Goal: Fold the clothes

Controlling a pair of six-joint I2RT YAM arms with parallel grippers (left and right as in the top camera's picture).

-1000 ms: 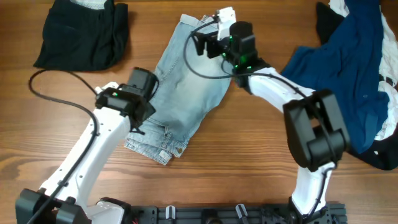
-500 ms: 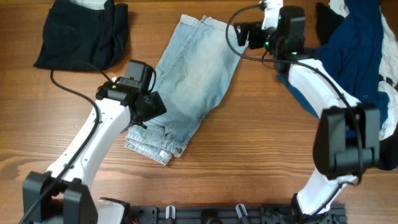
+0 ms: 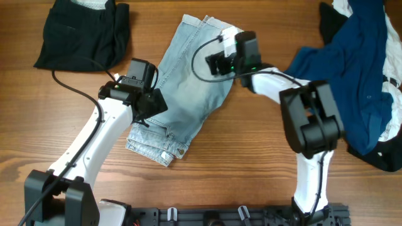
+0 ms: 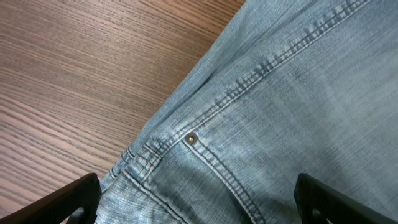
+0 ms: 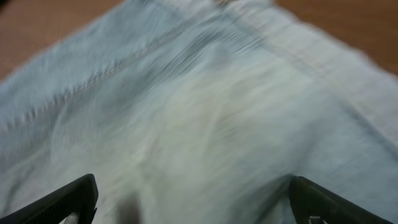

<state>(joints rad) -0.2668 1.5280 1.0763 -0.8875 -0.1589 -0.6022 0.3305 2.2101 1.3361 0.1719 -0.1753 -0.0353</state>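
Observation:
Pale faded-blue denim shorts (image 3: 191,88) lie folded lengthwise on the wooden table, waistband toward the front left. My left gripper (image 3: 149,103) hovers over their left edge, open and empty; the left wrist view shows a stitched pocket and rivet (image 4: 191,139) between its spread fingers (image 4: 68,202). My right gripper (image 3: 217,63) is over the upper right part of the shorts, open and empty; the right wrist view shows blurred denim (image 5: 199,118) between its wide-apart fingertips (image 5: 314,199).
A folded black garment (image 3: 81,34) lies at the back left. A heap of navy, white and black clothes (image 3: 361,69) fills the right side. The table's front edge carries the arm bases (image 3: 239,215).
My right gripper swung out to the back right, then came back left and down over the shorts' upper right part. The left gripper shifted slightly and stays over the left edge.

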